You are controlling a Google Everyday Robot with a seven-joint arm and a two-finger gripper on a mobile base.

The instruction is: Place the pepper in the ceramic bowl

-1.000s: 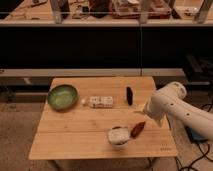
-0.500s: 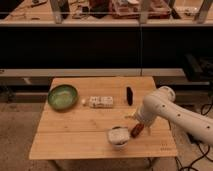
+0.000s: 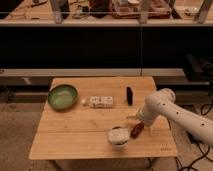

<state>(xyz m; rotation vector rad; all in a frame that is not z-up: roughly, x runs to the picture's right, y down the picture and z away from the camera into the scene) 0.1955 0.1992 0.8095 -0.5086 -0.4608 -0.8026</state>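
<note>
The pepper (image 3: 137, 129) is a small reddish-brown tapered piece lying on the wooden table (image 3: 75, 140), right beside the small white bowl (image 3: 118, 136). The ceramic bowl (image 3: 62, 96) is wide and green with a darker rim, and stands at the table's far left, well away from the pepper. My gripper (image 3: 137, 120) reaches down from the white arm (image 3: 161, 104) on the right. It sits just above and against the upper end of the pepper.
A white-labelled bottle lies mid-table with its cap end to the left. A dark, nearly black elongated item (image 3: 129, 95) lies behind the gripper. Shelving and a dark glass front stand behind the table.
The arm has come down and to the left from the table's right edge. The gripper now sits lower, right over the pepper by the white bowl. Bowls and other items have not moved.
</note>
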